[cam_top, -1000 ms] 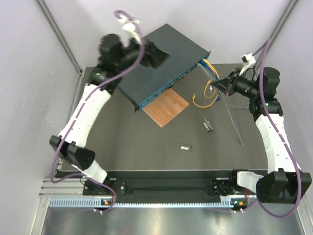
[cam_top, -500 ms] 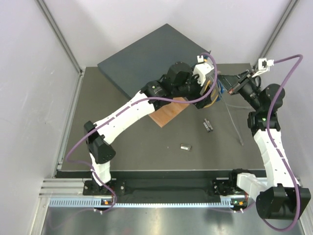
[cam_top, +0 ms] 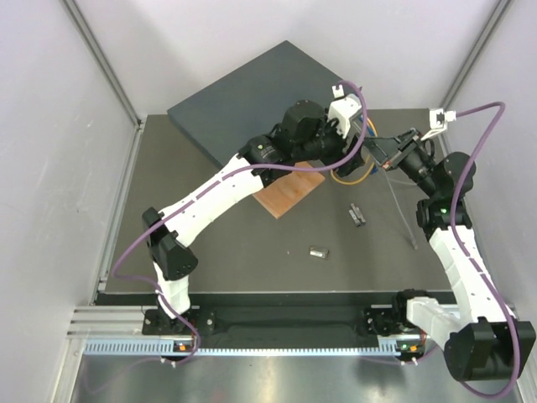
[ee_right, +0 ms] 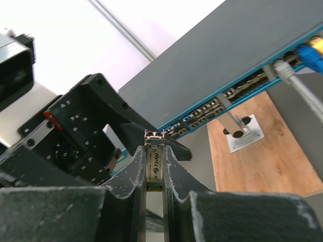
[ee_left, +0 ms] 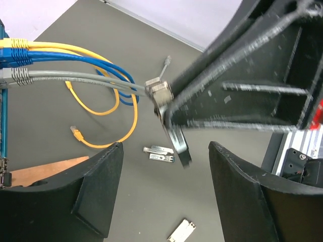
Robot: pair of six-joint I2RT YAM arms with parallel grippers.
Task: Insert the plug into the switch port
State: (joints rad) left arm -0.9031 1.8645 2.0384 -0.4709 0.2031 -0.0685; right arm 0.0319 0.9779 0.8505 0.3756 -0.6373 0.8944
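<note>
Claws hung in the top view off the right front corner of the switch [cam_top: 252, 96], the left claw [cam_top: 362, 134] close to the right claw [cam_top: 384, 154], with a wooden square [cam_top: 289, 189] on the surface [cam_top: 218, 243] just in front of the switch. From the left wrist, the left claw stood spread, the plug's end between its fingers [ee_left: 96, 194], while blue, yellow and grey cables [ee_left: 75, 75] ran from the switch's front. From the right wrist, the right claw pinched the plug [ee_right: 153, 169], held near the switch's teal socket row, apart from it.
</note>
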